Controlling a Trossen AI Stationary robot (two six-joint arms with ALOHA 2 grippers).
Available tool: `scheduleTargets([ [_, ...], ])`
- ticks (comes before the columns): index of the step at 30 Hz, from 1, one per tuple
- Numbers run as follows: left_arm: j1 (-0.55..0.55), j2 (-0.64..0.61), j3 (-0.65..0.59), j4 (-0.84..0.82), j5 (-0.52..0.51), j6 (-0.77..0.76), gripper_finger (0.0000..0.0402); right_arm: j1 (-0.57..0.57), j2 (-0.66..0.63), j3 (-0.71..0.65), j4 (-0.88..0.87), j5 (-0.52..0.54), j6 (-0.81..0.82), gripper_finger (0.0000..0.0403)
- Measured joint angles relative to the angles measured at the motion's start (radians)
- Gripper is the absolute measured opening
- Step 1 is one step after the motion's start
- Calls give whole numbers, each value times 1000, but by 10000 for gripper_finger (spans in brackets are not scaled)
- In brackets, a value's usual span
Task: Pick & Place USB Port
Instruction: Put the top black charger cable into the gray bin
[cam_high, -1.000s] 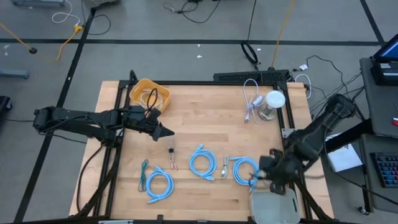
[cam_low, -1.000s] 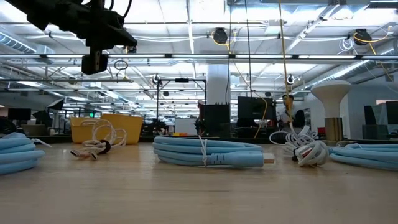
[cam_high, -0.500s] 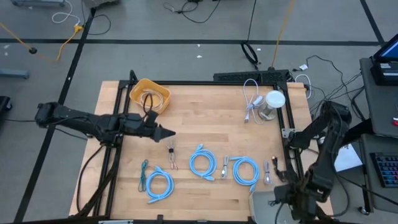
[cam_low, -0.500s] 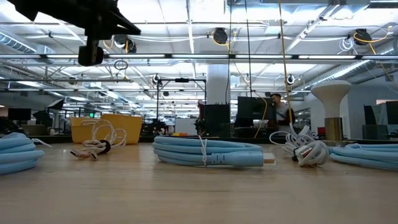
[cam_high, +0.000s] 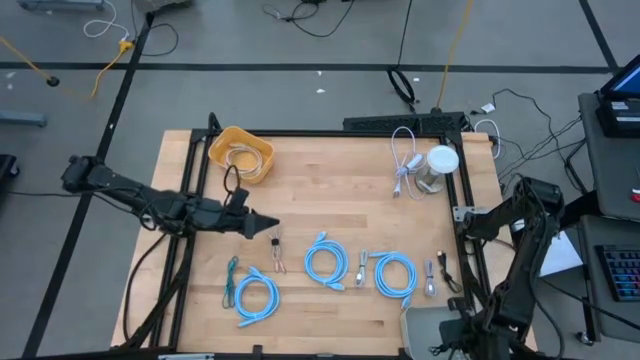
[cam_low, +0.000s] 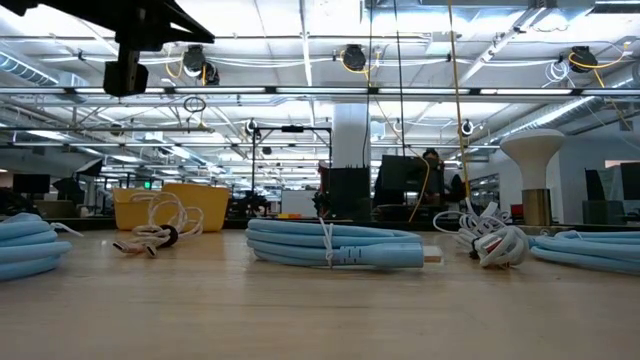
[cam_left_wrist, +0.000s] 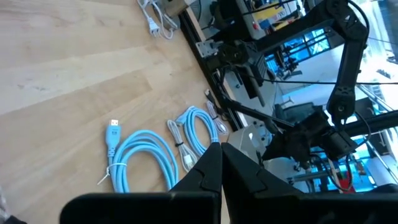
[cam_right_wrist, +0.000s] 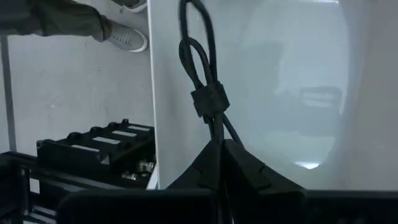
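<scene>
High view: your right fingers (cam_high: 445, 340) hang over the bin (cam_high: 420, 318); the left fingers (cam_high: 265, 226) wait above the bench (cam_high: 340, 190).
Left wrist view: left fingers clenched, empty.
Right wrist view: right fingers clenched on the cable (cam_right_wrist: 208, 99), which extends ahead of them over the bin. This looks like the placing step. Next, release.

You are looking past the right gripper (cam_right_wrist: 219, 149), and its two dark fingers (cam_right_wrist: 239, 165) are pressing together on a thin black cable (cam_right_wrist: 208, 93). The cable is rising from the fingertips and is making a narrow loop, and a small black band (cam_right_wrist: 209, 99) is binding it just below the loop. Behind the cable a pale grey smooth plastic bin (cam_right_wrist: 292, 81) is filling most of the view. Beside the bin, on the grey floor, a black ribbed metal frame (cam_right_wrist: 93, 146) is lying. At the far corner you are seeing a person's grey shoe (cam_right_wrist: 127, 38) and an olive trouser leg (cam_right_wrist: 53, 18).
</scene>
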Motion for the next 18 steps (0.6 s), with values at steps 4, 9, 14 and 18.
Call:
scheduleTargets([
  [4, -22, 0, 0, 0, -27, -9, 5, -1, 1, 0, -19, 22, 0, 4],
  [9, -38, 0, 0, 1, -42, -13, 5, -1, 1, 0, -25, 24, 3, 4],
  [14, -38, 0, 0, 1, -42, -13, 5, -1, 1, 0, 11, 24, -19, 11],
  [18, -38, 0, 0, 1, -43, -9, 5, -8, 1, 0, 54, 43, -28, 46],
])
